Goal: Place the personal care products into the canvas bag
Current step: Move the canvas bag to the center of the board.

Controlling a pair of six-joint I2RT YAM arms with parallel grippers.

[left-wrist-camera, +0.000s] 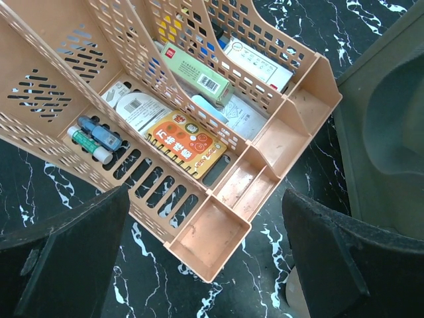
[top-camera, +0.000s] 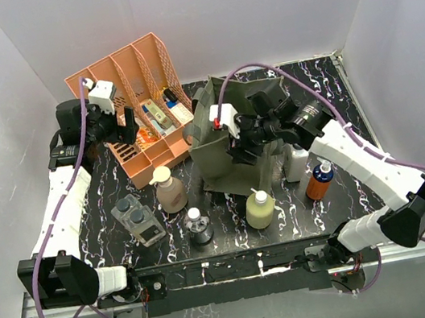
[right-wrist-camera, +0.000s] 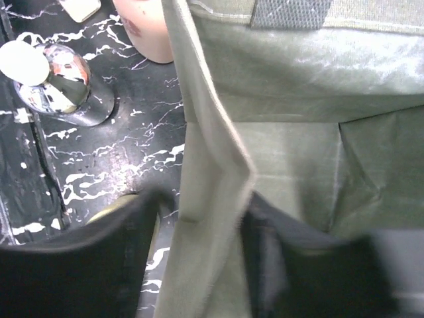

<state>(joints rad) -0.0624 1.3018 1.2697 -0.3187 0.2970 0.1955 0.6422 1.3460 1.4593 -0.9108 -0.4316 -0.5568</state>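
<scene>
The olive canvas bag (top-camera: 221, 137) stands mid-table, mouth open; its inside shows in the right wrist view (right-wrist-camera: 298, 146). My right gripper (top-camera: 242, 147) (right-wrist-camera: 202, 205) is open and straddles the bag's near wall, one finger outside and one inside. In front stand the tan pump bottle (top-camera: 170, 190), clear twin pack (top-camera: 137, 219), small clear round bottle (top-camera: 198, 226) and yellow white-capped bottle (top-camera: 259, 208). The white bottle (top-camera: 296, 163) and orange-and-blue pump bottle (top-camera: 319, 180) stand right of the bag. My left gripper (top-camera: 127, 128) (left-wrist-camera: 205, 265) is open and empty above the rack's front corner.
The salmon-orange slotted rack (top-camera: 130, 83) (left-wrist-camera: 218, 232) holds small colourful boxes and tubes at the back left, close to the bag's left side. White walls enclose the table on three sides. The right arm reaches across the white and orange-and-blue bottles.
</scene>
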